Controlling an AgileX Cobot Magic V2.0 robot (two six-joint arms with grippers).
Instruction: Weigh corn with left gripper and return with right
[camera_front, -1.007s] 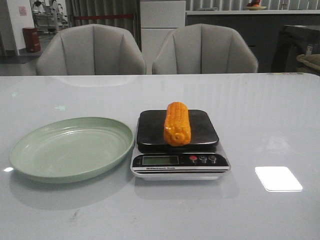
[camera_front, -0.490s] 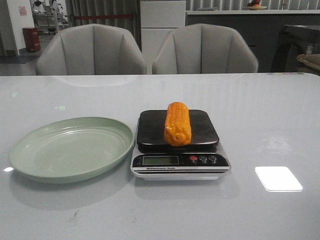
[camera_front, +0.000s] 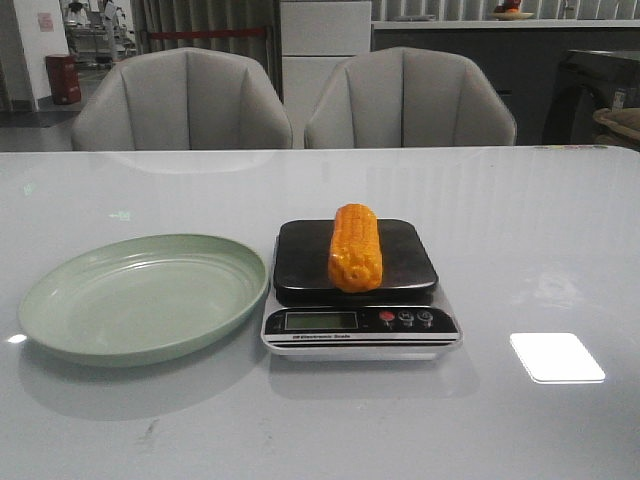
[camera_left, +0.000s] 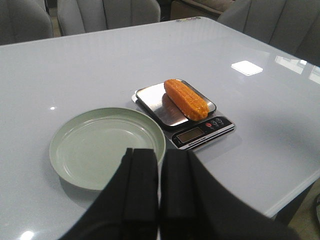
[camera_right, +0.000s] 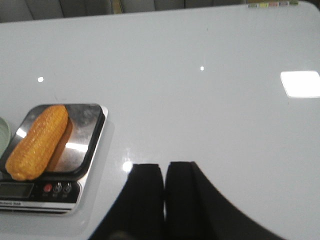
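The orange-yellow corn (camera_front: 355, 247) lies lengthwise on the dark pan of the electronic scale (camera_front: 400, 325), just right of the green plate (camera_front: 60, 330). The corn also shows in the left wrist view (camera_left: 186, 99) and in the right wrist view (camera_right: 38, 140). The plate (camera_left: 62, 165) has nothing in it. My left gripper (camera_left: 159, 156) is shut and empty, held high above the near rim of the plate. My right gripper (camera_right: 164, 168) is partly open and empty, above bare table to the right of the scale (camera_right: 30, 199). Neither gripper shows in the front view.
Two grey chairs (camera_front: 185, 100) stand behind the far table edge. A bright light patch (camera_front: 556, 357) reflects off the glossy white table right of the scale. The far right table corner and near edge show in the left wrist view (camera_left: 295, 195).
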